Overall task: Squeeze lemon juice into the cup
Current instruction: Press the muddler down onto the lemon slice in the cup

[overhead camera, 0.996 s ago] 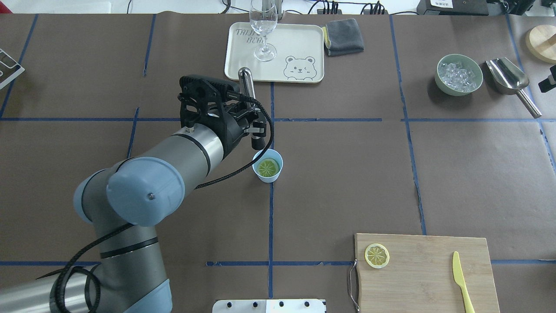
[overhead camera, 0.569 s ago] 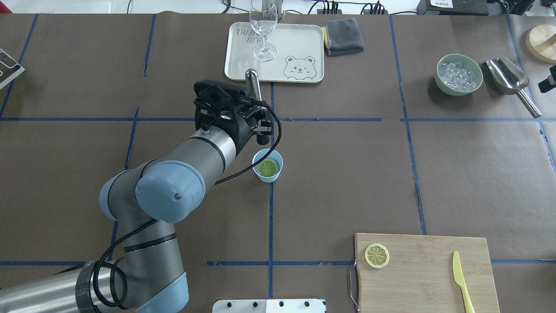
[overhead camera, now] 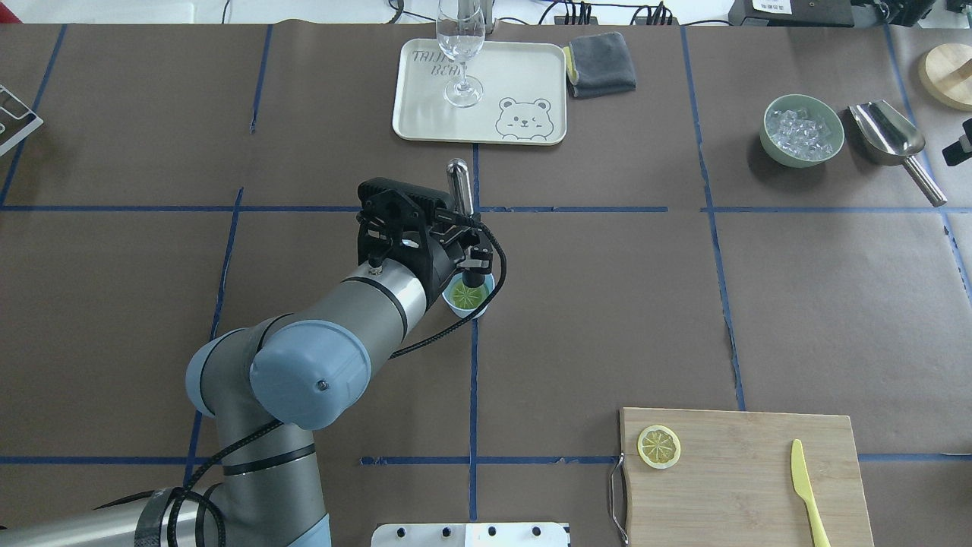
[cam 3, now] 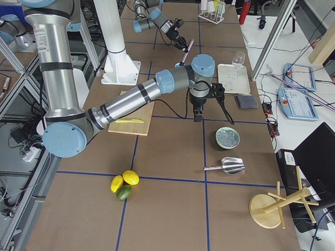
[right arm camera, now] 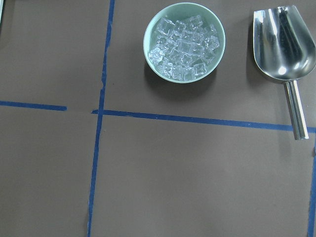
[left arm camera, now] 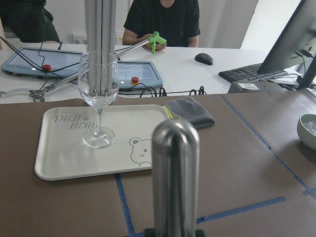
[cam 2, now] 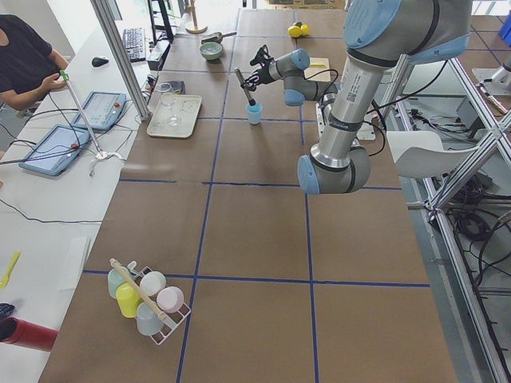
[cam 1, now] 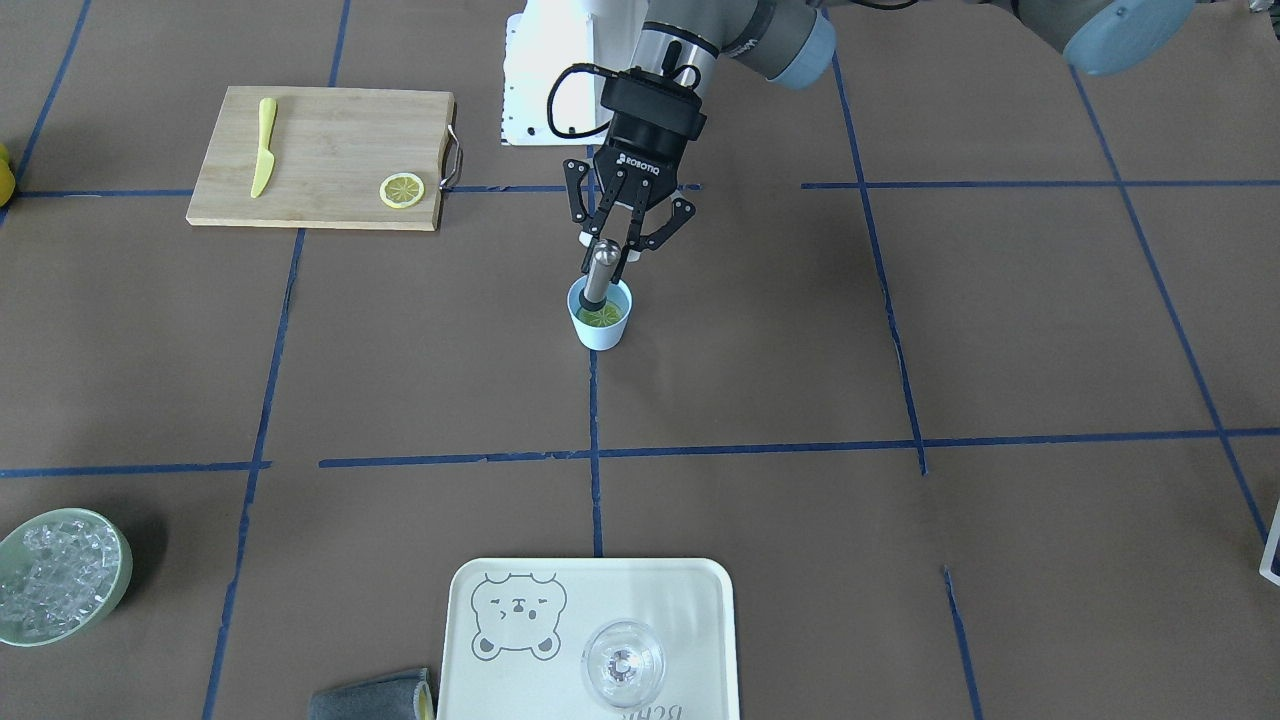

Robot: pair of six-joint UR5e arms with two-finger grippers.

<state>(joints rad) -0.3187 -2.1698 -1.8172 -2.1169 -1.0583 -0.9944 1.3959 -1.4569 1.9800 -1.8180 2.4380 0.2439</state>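
We find the brown-papered worktop (overhead camera: 607,304) marked out in blue tape squares. The left arm (overhead camera: 357,304) reaches from the robot's edge to the middle of the worktop. The right arm (cam 3: 131,102) stretches toward the far right corner, and its wrist camera looks straight down on the bowl and the scoop.

A wooden cutting board (overhead camera: 744,471) lies at the robot's edge, on the robot's right. A cream tray (overhead camera: 524,76) with a bear drawing sits at the middle of the far edge. A folded grey cloth (overhead camera: 602,64) lies just beside the tray.

A pale green bowl (overhead camera: 768,144) of ice stands near the far right corner. A steel scoop (overhead camera: 885,133) lies just beside it. A clear stemmed glass (overhead camera: 461,45) stands upright on the tray.

The left tool (cam 1: 608,246) is clamped on a steel rod (cam 1: 603,262), which it holds tilted. The rod's dark lower end is inside the mouth of the cup (cam 1: 600,335). The light-blue cup stands upright near the middle of the worktop, on a tape line.

The lemon slice (cam 1: 603,318) lies flat at the bottom of the cup, under the rod's end. We cannot tell whether rod and slice touch.

The right tool (cam 3: 198,111) shows only from the side, and we cannot tell its opening.

A second slice (overhead camera: 658,446) lies on the cutting board. A yellow knife (overhead camera: 806,486) lies on the board too, well apart from that slice.
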